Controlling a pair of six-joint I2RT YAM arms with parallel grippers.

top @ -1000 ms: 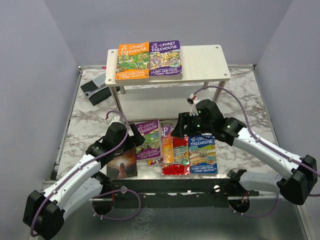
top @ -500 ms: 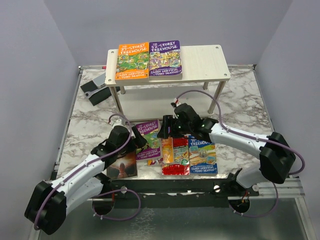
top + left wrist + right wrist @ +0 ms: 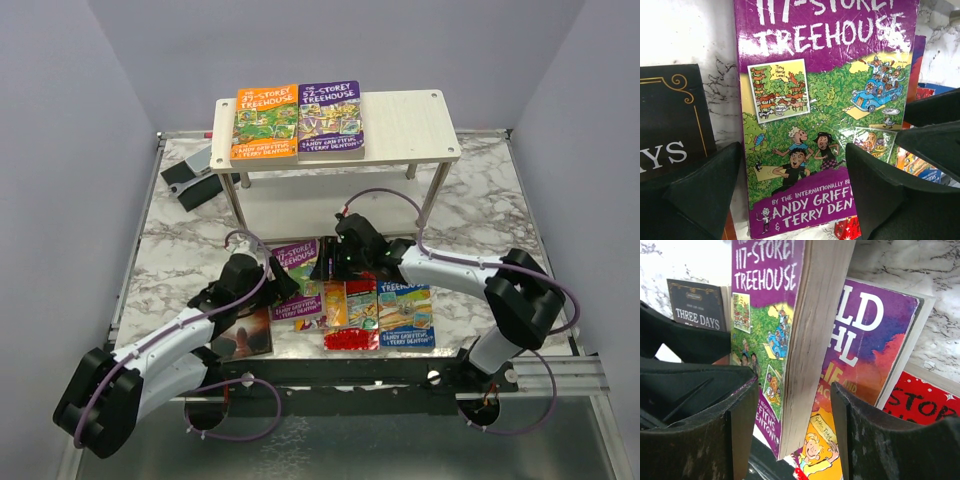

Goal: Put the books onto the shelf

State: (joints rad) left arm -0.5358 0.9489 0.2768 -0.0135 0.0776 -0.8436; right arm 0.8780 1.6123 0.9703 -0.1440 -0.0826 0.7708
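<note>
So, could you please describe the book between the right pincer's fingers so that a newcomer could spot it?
On the marble table, before the pale wooden shelf, books lie in a row. It is second from the left: purple with a green cartoon scene, titled 117-Storey Treehouse, between a black book and a Roald Dahl.

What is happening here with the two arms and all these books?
Both arms work on the purple 117-Storey book, tilted up on the table. The right gripper straddles its page edge, the left gripper stands open at its cover. Two books lie on the shelf; four others wait on the table.
</note>
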